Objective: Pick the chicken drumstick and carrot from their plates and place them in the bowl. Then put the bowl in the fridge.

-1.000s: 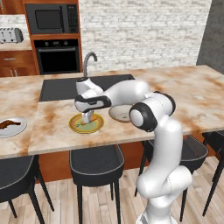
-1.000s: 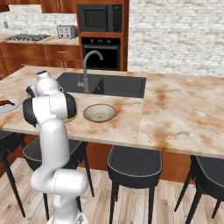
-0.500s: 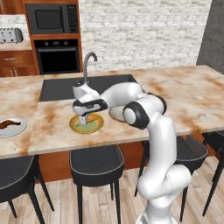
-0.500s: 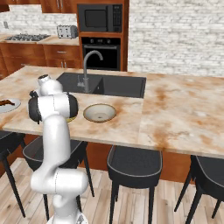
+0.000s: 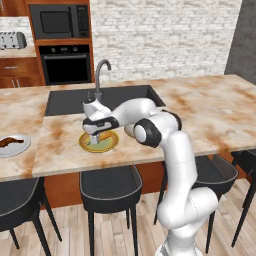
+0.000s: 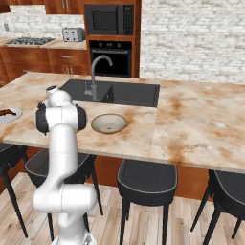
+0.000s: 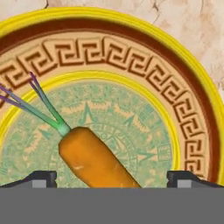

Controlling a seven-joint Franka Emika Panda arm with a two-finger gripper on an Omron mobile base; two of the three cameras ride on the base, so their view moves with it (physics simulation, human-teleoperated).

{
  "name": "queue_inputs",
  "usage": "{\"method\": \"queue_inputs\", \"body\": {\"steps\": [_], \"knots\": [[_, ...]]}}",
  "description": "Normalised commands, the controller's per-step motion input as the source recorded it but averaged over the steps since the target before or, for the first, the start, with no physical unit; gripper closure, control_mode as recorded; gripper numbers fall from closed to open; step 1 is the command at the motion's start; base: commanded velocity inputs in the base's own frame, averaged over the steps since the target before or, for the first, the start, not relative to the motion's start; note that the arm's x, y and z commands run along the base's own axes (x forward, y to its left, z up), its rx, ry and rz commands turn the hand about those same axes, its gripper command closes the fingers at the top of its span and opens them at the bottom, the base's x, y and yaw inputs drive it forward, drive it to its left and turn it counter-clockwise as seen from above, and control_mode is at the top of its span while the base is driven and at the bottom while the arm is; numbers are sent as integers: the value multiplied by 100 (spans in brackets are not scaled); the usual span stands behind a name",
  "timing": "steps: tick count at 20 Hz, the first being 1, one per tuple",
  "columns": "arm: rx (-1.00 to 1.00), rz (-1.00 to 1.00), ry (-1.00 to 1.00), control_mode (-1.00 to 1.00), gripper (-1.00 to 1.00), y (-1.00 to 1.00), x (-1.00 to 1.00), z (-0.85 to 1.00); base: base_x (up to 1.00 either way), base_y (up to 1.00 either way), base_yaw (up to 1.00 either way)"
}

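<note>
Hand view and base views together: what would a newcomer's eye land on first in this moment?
First, the carrot, large in the hand view, lying on the green centre of the yellow-rimmed plate between the tips of the open gripper. In the left base view the white arm bends low over that plate on the marbled island counter, just in front of the dark sink. At the counter's far left, a brown chicken drumstick lies on a pale plate.

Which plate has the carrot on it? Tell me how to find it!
Find the black sink in the long marble counter. Right in front of it, near the counter's front edge, lies a round plate under the robot's gripper. Its bright yellow rim and green middle, with the orange carrot on it, set it apart from the plain pale plate far left.
</note>
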Motion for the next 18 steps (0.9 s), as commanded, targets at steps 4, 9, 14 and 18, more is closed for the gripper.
{"method": "queue_inputs", "body": {"steps": [4,9,14,18], "knots": [[0,0,0,-100,-100,1,34,-24,0,0,0],[0,0,0,-100,-100,4,13,-21,0,0,0],[0,0,2,-100,100,1,-5,-30,0,0,0],[0,0,6,-100,100,0,-17,-28,0,0,0]]}}
